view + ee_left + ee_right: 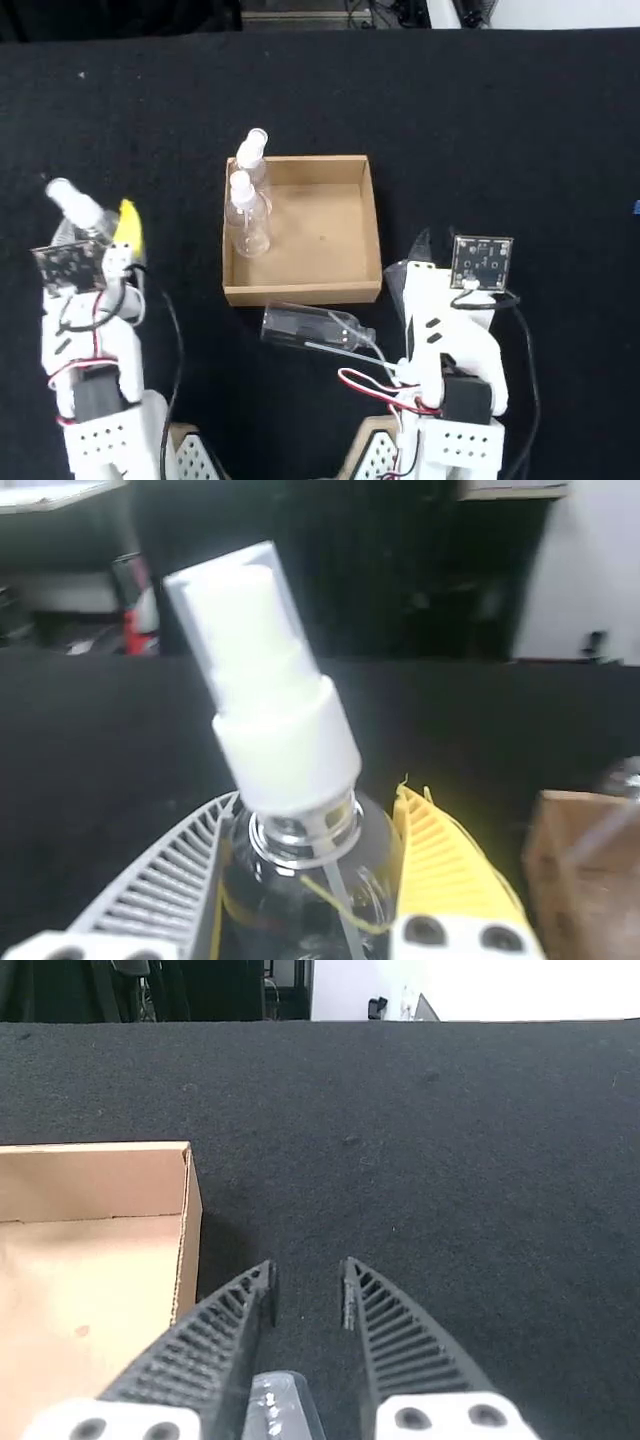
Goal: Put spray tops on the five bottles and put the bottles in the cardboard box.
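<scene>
- Left gripper (318,810) had its jaws closed on a clear bottle (300,890), with the grey finger (160,880) on one side and the yellow finger (450,870) on the other, both pressed against the bottle's shoulders.
- That bottle wore a white spray top (275,700), which sat on the neck at a tilt, and a thin dip tube ran down inside the clear body.
- From above, the left gripper (100,225) held the bottle (80,225) off to the left of the cardboard box (300,293), well apart from it, with the spray top (70,198) angled away from the box.
- Over on the other side, the right gripper (308,1270) had its jaws parted, and black cloth showed through the gap at the tips, which gripped nothing.
- Seen from the high camera, the right gripper (410,265) sat just beside the box's near right corner, and the box wall (188,1220) showed next to its dark fingers.
- Inside the box, two bottles stood against the left wall, both capped in white: one (248,228) about midway along it, the other (252,150) in the far left corner.
- One more bottle (310,326) lay on its side on the black table (500,120), just in front of the box's near wall, between the two arms, with its neck end toward the right arm.
</scene>
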`<action>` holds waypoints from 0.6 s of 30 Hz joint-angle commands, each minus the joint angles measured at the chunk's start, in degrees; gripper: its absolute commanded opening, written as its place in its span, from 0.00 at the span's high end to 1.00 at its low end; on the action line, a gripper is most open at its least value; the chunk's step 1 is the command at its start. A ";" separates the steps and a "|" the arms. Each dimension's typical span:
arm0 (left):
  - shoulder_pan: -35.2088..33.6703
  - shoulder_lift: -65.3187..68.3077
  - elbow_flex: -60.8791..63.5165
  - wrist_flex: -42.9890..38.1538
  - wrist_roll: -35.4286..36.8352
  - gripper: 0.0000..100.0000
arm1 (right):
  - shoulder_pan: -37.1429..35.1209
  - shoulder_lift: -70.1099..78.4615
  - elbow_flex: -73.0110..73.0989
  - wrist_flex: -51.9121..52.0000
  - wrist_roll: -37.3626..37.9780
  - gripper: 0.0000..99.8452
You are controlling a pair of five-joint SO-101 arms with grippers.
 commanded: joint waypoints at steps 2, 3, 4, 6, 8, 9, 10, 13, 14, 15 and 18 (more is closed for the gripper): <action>7.08 1.32 -3.91 4.40 0.35 0.97 | 0.97 -5.58 -0.13 -0.53 0.18 0.90; 8.40 1.23 -4.70 5.27 0.35 0.97 | 0.97 -5.58 -0.13 -0.53 0.18 0.90; 9.80 0.88 -5.58 6.33 0.35 0.97 | 0.97 -5.58 -0.13 -0.53 0.18 0.90; 12.53 -0.18 -7.96 8.79 0.35 0.97 | 0.97 -5.58 -0.13 -0.53 0.18 0.90; 15.16 -1.41 -10.59 11.43 0.35 0.97 | 0.97 -5.58 -0.13 -0.53 0.18 0.90; 16.48 -2.02 -12.18 12.92 0.35 0.97 | 0.97 -5.58 -0.13 -0.53 0.18 0.90; 17.80 -2.46 -13.58 14.33 0.44 0.97 | 0.97 -5.58 -0.13 -0.53 0.18 0.90; 21.76 -2.64 -16.92 17.32 2.20 0.97 | 0.97 -5.58 -0.13 -0.53 0.18 0.90; 22.81 -2.55 -17.36 17.67 3.87 0.97 | 0.97 -5.58 -0.13 -0.53 0.18 0.90; 23.78 -2.55 -17.27 17.58 5.63 0.97 | 0.97 -5.58 -0.13 -0.53 0.18 0.90; 26.59 -2.55 -15.25 14.07 7.56 0.97 | 0.97 -5.58 -0.13 -0.53 0.18 0.90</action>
